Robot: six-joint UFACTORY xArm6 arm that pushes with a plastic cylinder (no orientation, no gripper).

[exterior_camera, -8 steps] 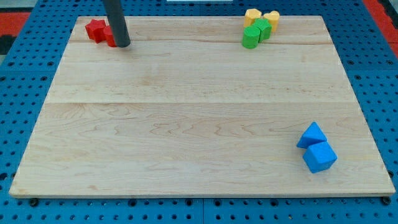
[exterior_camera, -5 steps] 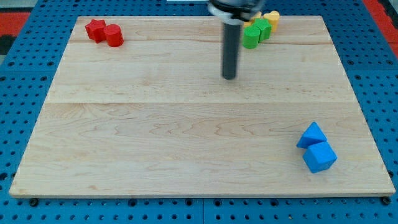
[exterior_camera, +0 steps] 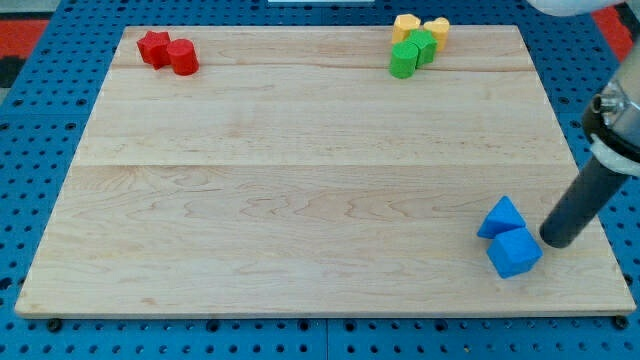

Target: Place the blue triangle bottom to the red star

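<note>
The blue triangle point(exterior_camera: 501, 217) lies near the board's bottom right corner, touching a blue cube-like block point(exterior_camera: 514, 252) just below it. The red star point(exterior_camera: 153, 47) sits at the board's top left corner, with a red cylinder-like block point(exterior_camera: 182, 57) against its right side. My tip point(exterior_camera: 556, 241) is down on the board just right of the two blue blocks, a small gap from the blue cube and triangle. The rod slants up toward the view's right.
Two green blocks point(exterior_camera: 411, 52) and two yellow blocks point(exterior_camera: 420, 26) cluster at the board's top edge, right of centre. The wooden board point(exterior_camera: 300, 180) rests on a blue pegboard surface; its right edge is close to my tip.
My tip has swept from the red blocks at top left, across the board's upper middle, down to the right side of the blue blocks. No block has moved.
</note>
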